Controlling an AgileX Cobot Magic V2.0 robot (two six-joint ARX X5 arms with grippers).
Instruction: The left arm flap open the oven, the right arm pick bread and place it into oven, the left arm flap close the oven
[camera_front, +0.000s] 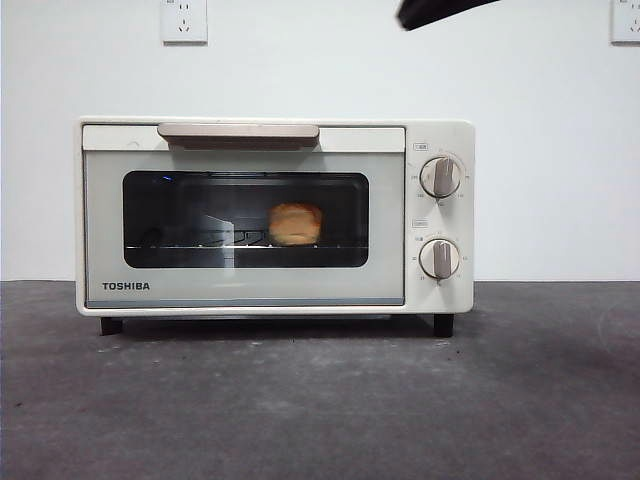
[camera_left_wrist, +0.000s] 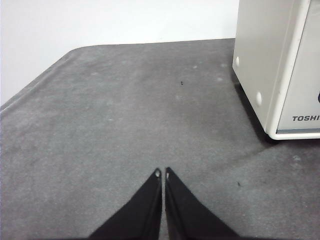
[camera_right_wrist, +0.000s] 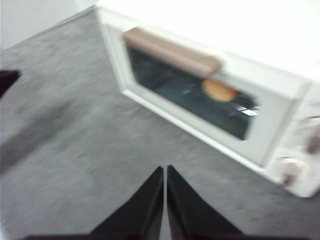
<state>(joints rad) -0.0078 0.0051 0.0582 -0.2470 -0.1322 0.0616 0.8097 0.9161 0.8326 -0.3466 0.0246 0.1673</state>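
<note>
Inside one shut oven (camera_front: 270, 215), one bread (camera_front: 295, 224)

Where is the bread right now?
The bread sits inside the oven on its wire rack, seen through the closed door's glass in the front view, slightly right of the window's centre, below the handle.

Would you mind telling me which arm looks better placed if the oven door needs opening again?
Probably the right: its shut claw faces the closed oven and its handle. The left claw, also shut, sits off beside the oven's side.
</note>
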